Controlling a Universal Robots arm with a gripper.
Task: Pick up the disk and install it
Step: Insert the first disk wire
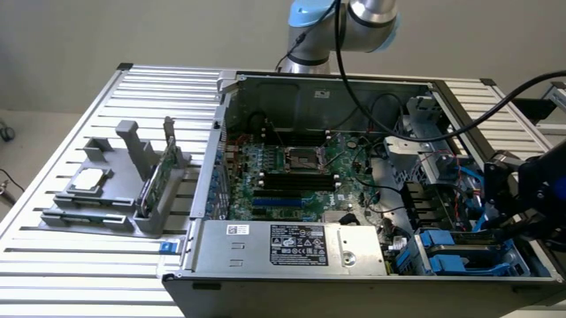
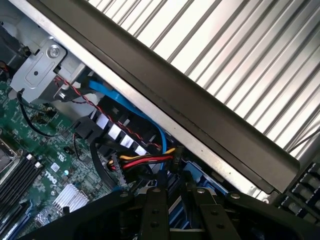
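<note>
At the exterior view's right, over the drive bay (image 1: 464,257) in a corner of the open computer case (image 1: 265,295), the tool (image 1: 506,224) hangs from above on the arm (image 1: 354,20). Case: laid on its side on the slatted worktop (image 1: 89,278) with the side panel off, so that the motherboard (image 1: 292,172), power supply (image 1: 292,245) and bay all face upward and can be reached by a vertical approach. Wrist view: the tool (image 2: 175,192) has its fingers (image 2: 152,215) drawn part-way together with ribbed blue plastic between them. This is judged to be the carrier edge of the disk (image 2: 176,201), gripped edge-on to suit a slot that opens upward. The silver body and label are hidden, so the grip is probable, not certain. Blue data cable (image 2: 127,105) and red-and-yellow power leads (image 2: 145,161) lie just beside the bay, toward the motherboard, apart from the tool. Grey holder (image 1: 106,215), well apart at the exterior view's left: keeps the square chip (image 1: 89,180) flat and the green card (image 1: 159,173) upright, each separate for a clean grasp.
</note>
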